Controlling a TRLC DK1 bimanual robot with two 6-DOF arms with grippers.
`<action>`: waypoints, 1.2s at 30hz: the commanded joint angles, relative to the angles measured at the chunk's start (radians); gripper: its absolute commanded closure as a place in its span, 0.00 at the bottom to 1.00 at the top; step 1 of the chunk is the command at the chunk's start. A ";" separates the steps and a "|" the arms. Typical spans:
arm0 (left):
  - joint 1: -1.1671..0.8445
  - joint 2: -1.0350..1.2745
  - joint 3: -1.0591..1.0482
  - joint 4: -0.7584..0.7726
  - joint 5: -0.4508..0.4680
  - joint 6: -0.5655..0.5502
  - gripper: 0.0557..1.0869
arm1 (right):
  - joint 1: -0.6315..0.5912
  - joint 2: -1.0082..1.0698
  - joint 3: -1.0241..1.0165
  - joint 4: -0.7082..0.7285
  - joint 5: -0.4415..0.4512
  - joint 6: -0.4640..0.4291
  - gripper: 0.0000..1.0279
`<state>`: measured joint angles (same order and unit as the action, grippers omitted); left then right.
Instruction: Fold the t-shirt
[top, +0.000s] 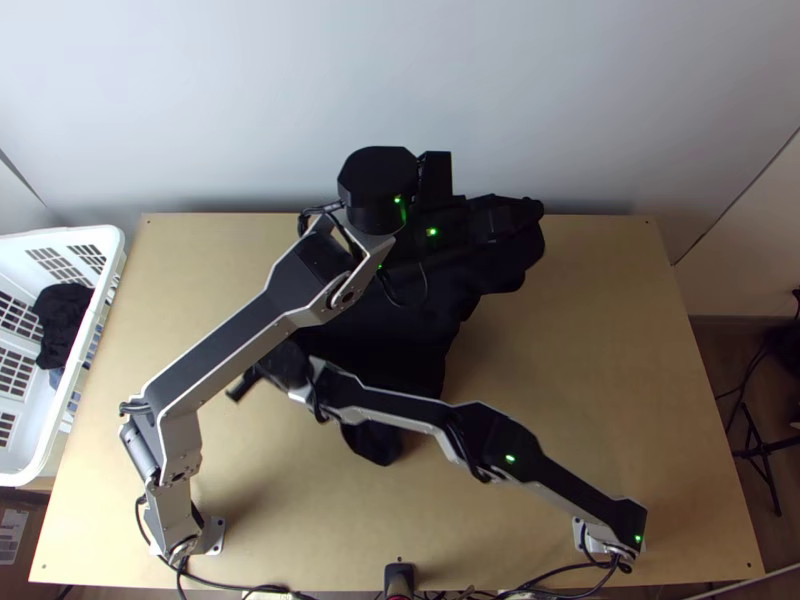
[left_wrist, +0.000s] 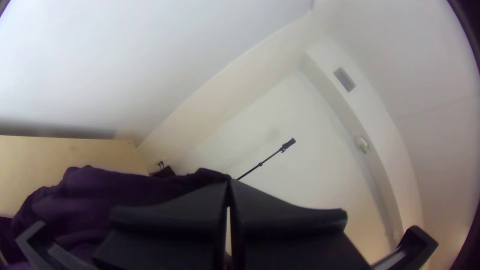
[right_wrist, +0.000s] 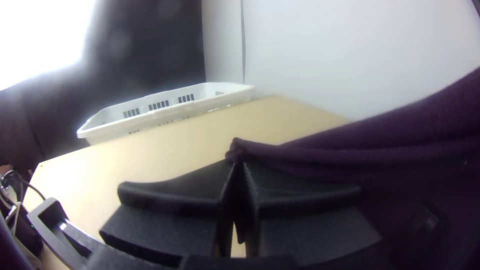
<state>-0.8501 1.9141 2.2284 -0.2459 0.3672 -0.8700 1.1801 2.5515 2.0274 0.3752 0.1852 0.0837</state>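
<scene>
Nearest me in the top view, a black device (top: 399, 580) sits at bottom centre, with cables (top: 240, 586) running along the table's near edge. My right arm (top: 540, 470) starts at lower right and crosses the middle toward the left, so its gripper (top: 262, 368) is left of centre. In the right wrist view I can see those fingers together, clamped at their tips on a small pinch of the t-shirt (top: 375, 340). From that pinch the cloth slopes up to the right edge of that view.

The shirt itself is in the middle of the top view, dark and bunched, partly hidden under both arms. One dark end (top: 372, 442) pokes out below my right arm, while the rest runs up to the upper right of centre. I can't make out a neat fold in it.

My left arm (top: 235, 340) climbs from lower left to upper centre, and its gripper (top: 525, 212) is above the shirt's upper right part. In the left wrist view its fingers are together too, with the cloth drawn to a peak at their tips; I read that as a grip.

At the left edge I've got a white basket (top: 112, 250) with dark clothing (top: 62, 315) inside. Farthest up the picture is the pale wall (top: 250, 90), behind the wooden table (top: 600, 400).
</scene>
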 joint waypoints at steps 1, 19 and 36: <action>-0.014 -0.020 -0.010 -0.039 0.006 0.020 0.96 | -0.060 0.200 0.323 -0.022 0.056 -0.078 0.97; 0.091 -0.064 0.028 0.033 -0.010 0.023 0.45 | -0.042 -0.266 -0.251 -0.081 0.073 -0.144 0.04; 0.158 -0.110 -0.007 0.022 0.021 0.009 0.45 | -0.280 -1.234 -1.085 -0.219 0.066 -0.033 0.05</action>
<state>-0.7216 1.8297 2.2490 -0.2165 0.3748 -0.8593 1.0603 1.6810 1.1595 0.2848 0.2569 -0.0128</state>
